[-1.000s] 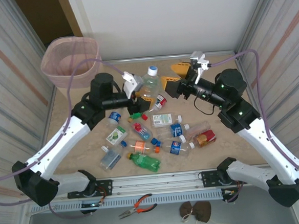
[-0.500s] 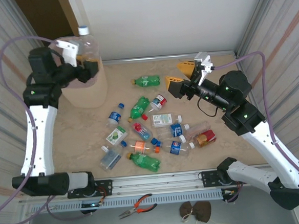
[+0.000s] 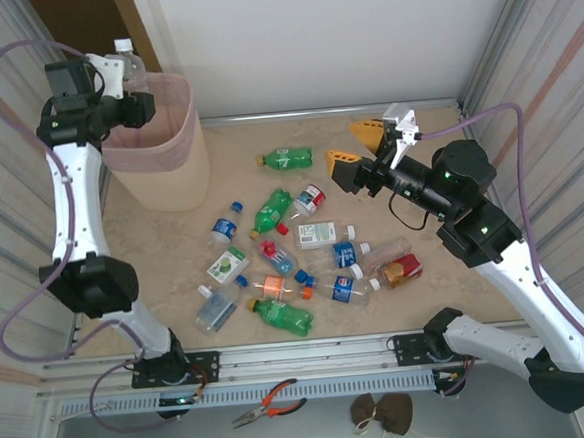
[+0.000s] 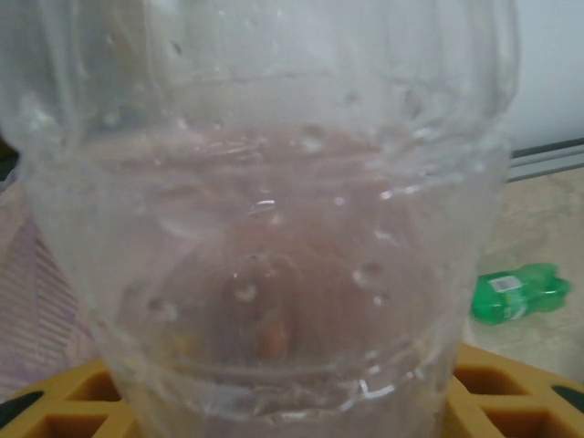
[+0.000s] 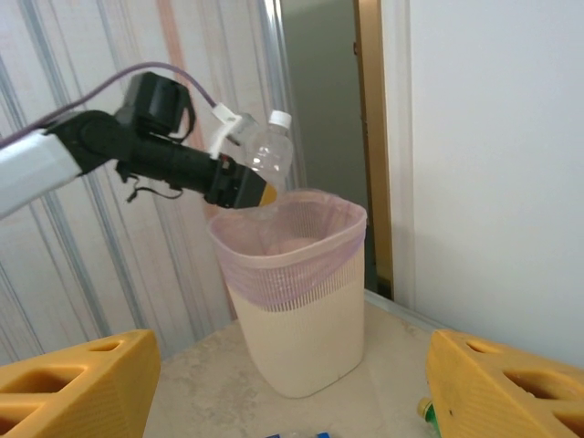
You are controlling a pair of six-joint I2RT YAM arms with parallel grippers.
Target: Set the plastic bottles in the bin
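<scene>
We hold a clear bottle [image 5: 263,151] in the left claw [image 3: 144,105] over the bin [image 3: 168,172] for a clean drop; right claw [image 3: 355,146] hangs wide.

No legible text, brand or number. Labels on plastic bottles [image 3: 325,235] too small and blurred to read.
</scene>
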